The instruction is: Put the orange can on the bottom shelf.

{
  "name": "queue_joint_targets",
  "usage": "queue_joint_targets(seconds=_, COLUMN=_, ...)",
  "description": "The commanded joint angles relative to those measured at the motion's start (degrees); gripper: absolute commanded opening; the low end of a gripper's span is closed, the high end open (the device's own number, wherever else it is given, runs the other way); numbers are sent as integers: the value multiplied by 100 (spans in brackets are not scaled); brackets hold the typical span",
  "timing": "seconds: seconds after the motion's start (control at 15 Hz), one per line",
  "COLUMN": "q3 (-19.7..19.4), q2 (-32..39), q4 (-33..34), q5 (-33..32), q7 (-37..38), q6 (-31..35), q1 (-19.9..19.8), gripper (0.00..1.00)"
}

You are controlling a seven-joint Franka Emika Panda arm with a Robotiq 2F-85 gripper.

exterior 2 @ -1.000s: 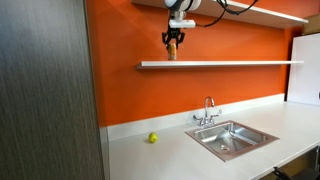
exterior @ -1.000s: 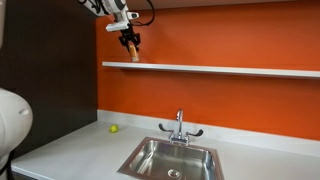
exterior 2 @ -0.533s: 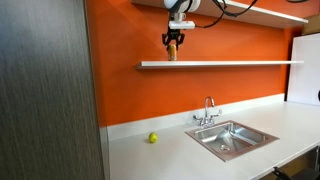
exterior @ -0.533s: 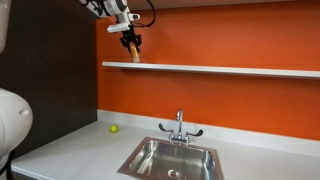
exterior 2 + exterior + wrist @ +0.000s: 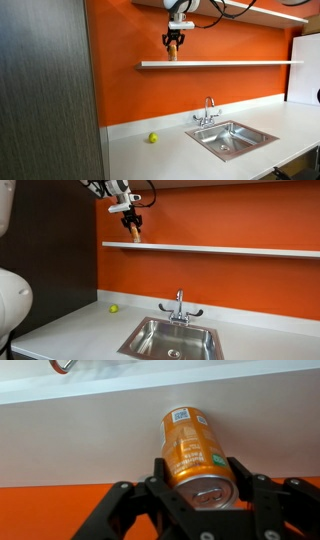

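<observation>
- The orange can stands upright near one end of the bottom shelf. Its base is on the ledge or just above it; you cannot tell which.
- Your gripper reaches it from above, with a finger pressed against each side of the can.
- Well below, a fruit lies on the tabletop, near the sink.

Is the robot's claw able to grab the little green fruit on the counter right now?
Probably not yet. The gripper is up by the bottom shelf, shut on the orange can, so it has no room. The fruit sits alone on the countertop, with nothing in the way.
</observation>
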Motion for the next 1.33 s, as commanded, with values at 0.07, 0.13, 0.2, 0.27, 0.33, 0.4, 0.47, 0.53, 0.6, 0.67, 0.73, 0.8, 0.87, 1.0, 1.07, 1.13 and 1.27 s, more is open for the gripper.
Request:
queue_joint_targets(seconds=0.07, q3=-26, q2=257, q4=500, q5=-43, q7=167, q6=-321, q1=35, gripper=38)
queue_joint_targets(seconds=0.13, q3=-32, q2=289, q4=542, q5=-46, q7=198, q6=-344, q1=35, gripper=53)
queue_joint_targets(seconds=0.2, q3=-37, q2=329, q4=591, q5=-40, q7=199, q6=-372, q1=29, gripper=88)
queue_joint_targets(seconds=0.27, q3=-44, q2=357, q4=626, q5=-39, q7=219, q6=-392, q1=26, gripper=91)
queue_joint_targets(seconds=0.33, q3=-53, q2=381, q4=656, q5=-39, q7=233, q6=-389, q1=24, gripper=96)
queue_joint_targets(seconds=0.4, q3=-66, q2=403, q4=678, q5=-35, q7=245, q6=-386, q1=21, gripper=100)
queue_joint_targets(seconds=0.47, q3=-82, q2=414, q4=695, q5=-29, q7=250, q6=-382, q1=16, gripper=100)
queue_joint_targets(seconds=0.53, q3=-97, q2=416, q4=697, q5=-25, q7=254, q6=-361, q1=13, gripper=100)
queue_joint_targets(seconds=0.6, q3=-111, q2=423, q4=717, q5=-21, q7=254, q6=-369, q1=12, gripper=100)
queue_joint_targets(seconds=0.67, q3=-123, q2=409, q4=707, q5=-19, q7=251, q6=-359, q1=10, gripper=100)
queue_joint_targets(seconds=0.73, q3=-136, q2=399, q4=694, q5=-22, q7=257, q6=-344, q1=12, gripper=100)
queue_joint_targets(seconds=0.8, q3=-144, q2=379, q4=671, q5=-18, q7=243, q6=-337, q1=12, gripper=100)
queue_joint_targets(seconds=0.87, q3=-147, q2=342, q4=630, q5=6, q7=226, q6=-326, q1=7, gripper=100)
queue_joint_targets(seconds=1.0, q3=-149, q2=294, q4=569, q5=16, q7=218, q6=-316, q1=11, gripper=100)
queue_joint_targets(seconds=1.07, q3=-147, q2=273, q4=535, q5=13, q7=220, q6=-302, q1=15, gripper=100)
queue_joint_targets(seconds=1.13, q3=-144, q2=256, q4=507, q5=17, q7=213, q6=-299, q1=15, gripper=100)
queue_joint_targets(seconds=1.27, q3=-136, q2=190, q4=410, q5=27, q7=203, q6=-283, q1=16, gripper=100)
